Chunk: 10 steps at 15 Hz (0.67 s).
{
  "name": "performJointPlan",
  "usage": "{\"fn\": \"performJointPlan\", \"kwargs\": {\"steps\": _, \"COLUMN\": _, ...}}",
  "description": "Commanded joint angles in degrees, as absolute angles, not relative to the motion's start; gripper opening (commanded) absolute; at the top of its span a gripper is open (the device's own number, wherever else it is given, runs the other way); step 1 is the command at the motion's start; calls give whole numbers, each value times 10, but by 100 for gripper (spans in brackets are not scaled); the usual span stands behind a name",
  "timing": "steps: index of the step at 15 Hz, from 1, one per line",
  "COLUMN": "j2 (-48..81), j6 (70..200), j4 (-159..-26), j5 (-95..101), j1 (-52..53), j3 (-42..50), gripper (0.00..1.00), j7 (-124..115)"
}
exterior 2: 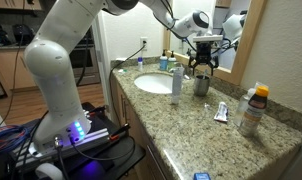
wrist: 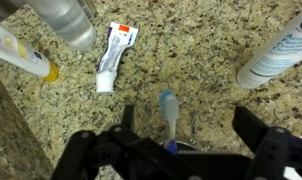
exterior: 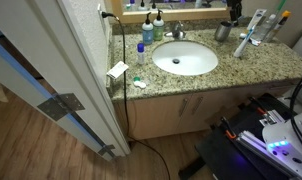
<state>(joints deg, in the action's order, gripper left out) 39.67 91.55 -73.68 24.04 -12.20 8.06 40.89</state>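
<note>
Over the far end of the tabletop [exterior 2: 191,130]: the hand [exterior 2: 201,68] hangs tilted well off straight down, just above a metal cup [exterior 2: 201,86] and close to the mirror.
Hand state: jaws spread wide and gripping nothing; in the wrist view the dark fingers [wrist: 271,150] touch nothing.
Between the fingers: a toothbrush [wrist: 168,106] with a blue-and-white head shows in the wrist view, touching neither finger; its lower end is hidden behind the hand's body.
Cup's place: upright on the granite, on the far side of the sink [exterior 2: 139,80], with a white can [exterior 2: 176,82] standing just beside it.
Beyond the toothbrush: a toothpaste tube [wrist: 111,55] lies flat on the granite, apart from the hand.
Around the tube: a clear bottle [wrist: 71,25] and a yellow-capped tube [wrist: 26,58] on one side, and a white can [wrist: 276,55] well apart on the other.
</note>
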Motion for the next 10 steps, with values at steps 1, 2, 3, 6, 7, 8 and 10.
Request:
{"fn": "performJointPlan", "kwargs": {"steps": 1, "j2": 400, "j6": 912, "j4": -733, "j5": 240, "j1": -126, "j3": 75, "gripper": 100, "j7": 408}}
{"fn": "performJointPlan", "kwargs": {"steps": 2, "j2": 402, "j6": 912, "j4": -733, "j5": 238, "j1": -126, "j3": 75, "gripper": 100, "j7": 408}}
{"fn": "performJointPlan", "kwargs": {"steps": 3, "j2": 403, "j6": 912, "j4": -733, "j5": 238, "j1": -126, "j3": 75, "gripper": 75, "j7": 408}}
{"fn": "performJointPlan", "kwargs": {"steps": 6, "j2": 400, "j6": 914, "j4": -735, "j5": 238, "j1": -127, "j3": 74, "gripper": 60, "j7": 410}}
{"fn": "performJointPlan", "kwargs": {"steps": 7, "j2": 398, "j6": 918, "j4": -738, "j5": 240, "j1": -126, "j3": 74, "gripper": 54, "j7": 410}}
{"fn": "performJointPlan", "kwargs": {"steps": 8, "j2": 396, "j6": 920, "j4": -740, "j5": 242, "j1": -125, "j3": 75, "gripper": 45, "j7": 409}}
{"fn": "performJointPlan", "kwargs": {"steps": 10, "j2": 395, "j6": 922, "j4": -742, "j5": 247, "j1": -124, "j3": 76, "gripper": 32, "j7": 410}}
